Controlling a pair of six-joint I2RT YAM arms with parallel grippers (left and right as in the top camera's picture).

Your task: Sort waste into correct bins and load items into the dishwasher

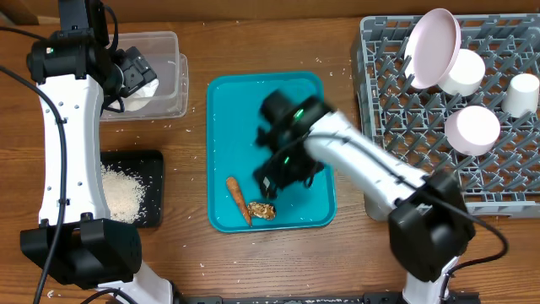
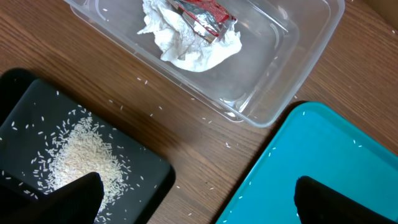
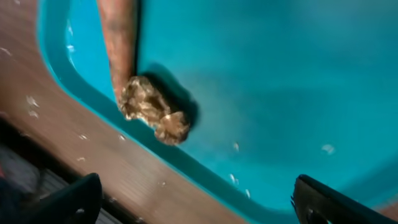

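An orange carrot [image 1: 238, 199] and a small brown food lump [image 1: 261, 210] lie at the front of the teal tray [image 1: 245, 93]; both show in the right wrist view, carrot [image 3: 119, 43] and lump [image 3: 152, 111]. My right gripper [image 1: 283, 179] hangs open and empty above them [image 3: 196, 199]. My left gripper [image 1: 135, 72] is open and empty over the clear tub [image 1: 173, 63], which holds white napkins [image 2: 186, 43] and the red-and-silver wrapper [image 2: 205, 15]. The black tray [image 1: 148, 165] holds rice [image 2: 78, 155]. The grey rack [image 1: 380, 101] holds the pink plate [image 1: 434, 46], bowls [image 1: 472, 128] and cup [image 1: 521, 93].
Loose rice grains lie scattered on the wooden table [image 2: 205, 118] and in the teal tray [image 3: 236, 146]. The table's front edge runs just below the teal tray [image 3: 37, 155].
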